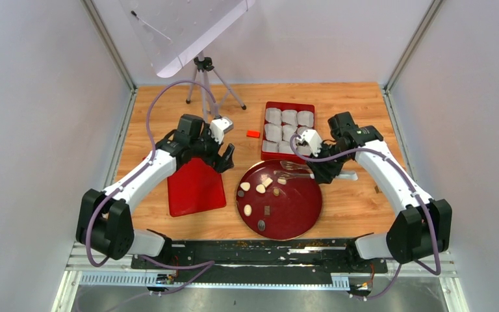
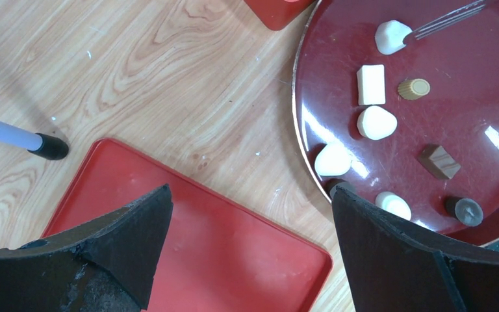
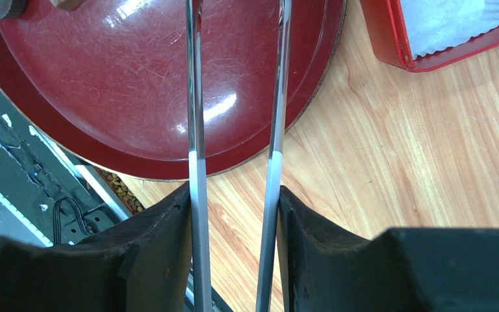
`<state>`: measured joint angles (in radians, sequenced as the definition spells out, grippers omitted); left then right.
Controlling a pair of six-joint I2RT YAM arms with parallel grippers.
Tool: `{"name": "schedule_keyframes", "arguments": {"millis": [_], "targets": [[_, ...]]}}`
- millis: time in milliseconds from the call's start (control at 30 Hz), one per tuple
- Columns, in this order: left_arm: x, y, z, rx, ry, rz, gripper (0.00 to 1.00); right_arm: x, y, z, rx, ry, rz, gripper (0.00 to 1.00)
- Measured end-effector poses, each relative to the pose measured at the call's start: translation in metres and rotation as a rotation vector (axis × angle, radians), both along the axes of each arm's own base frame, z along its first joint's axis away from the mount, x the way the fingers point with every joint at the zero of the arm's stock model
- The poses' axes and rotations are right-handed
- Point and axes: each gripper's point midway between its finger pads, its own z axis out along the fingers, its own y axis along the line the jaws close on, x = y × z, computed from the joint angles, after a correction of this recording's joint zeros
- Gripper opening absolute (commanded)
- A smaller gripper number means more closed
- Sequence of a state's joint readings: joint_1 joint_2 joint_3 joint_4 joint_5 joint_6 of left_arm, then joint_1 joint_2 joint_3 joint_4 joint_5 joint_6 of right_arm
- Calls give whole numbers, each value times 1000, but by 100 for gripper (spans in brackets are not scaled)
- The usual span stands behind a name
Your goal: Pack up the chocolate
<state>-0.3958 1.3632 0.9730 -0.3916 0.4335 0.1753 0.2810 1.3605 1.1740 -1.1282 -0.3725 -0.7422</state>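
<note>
The glossy dark-red round plate point(image 1: 308, 218) carries the chocolate point(image 1: 260, 188) (cream and brown pieces) across its nine o'clock half. At its nine, a flat red lid point(image 1: 196, 192) lies under the left gripper point(image 2: 250, 195), fingers wide. The right gripper point(image 3: 234, 195) pinches metal tongs point(image 3: 195, 97) over the plate. At twelve, a red box point(image 1: 288, 104) holds crinkled paper cups point(image 1: 289, 117) on the wooden table point(image 1: 357, 110).

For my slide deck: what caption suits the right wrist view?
Right gripper holds metal tongs over the dark red plate, beside the red tray of paper cups.

wooden table point(image 1: 351, 104), tripod point(image 1: 203, 65) at back, small orange-red block point(image 1: 253, 134), flat red tray point(image 1: 196, 187), perhaps a lid
</note>
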Motion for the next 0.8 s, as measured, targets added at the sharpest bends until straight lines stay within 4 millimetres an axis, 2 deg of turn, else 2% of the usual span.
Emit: {"name": "schedule_keyframes", "arguments": {"millis": [433, 667, 800], "targets": [[6, -3, 2, -12, -13, 8, 100, -7, -3, -15, -21, 45, 2, 45], [7, -3, 0, -11, -9, 7, 100, -5, -3, -24, -39, 58, 9, 43], [6, -3, 0, -12, -8, 6, 100, -2, -1, -28, -47, 55, 22, 33]]}}
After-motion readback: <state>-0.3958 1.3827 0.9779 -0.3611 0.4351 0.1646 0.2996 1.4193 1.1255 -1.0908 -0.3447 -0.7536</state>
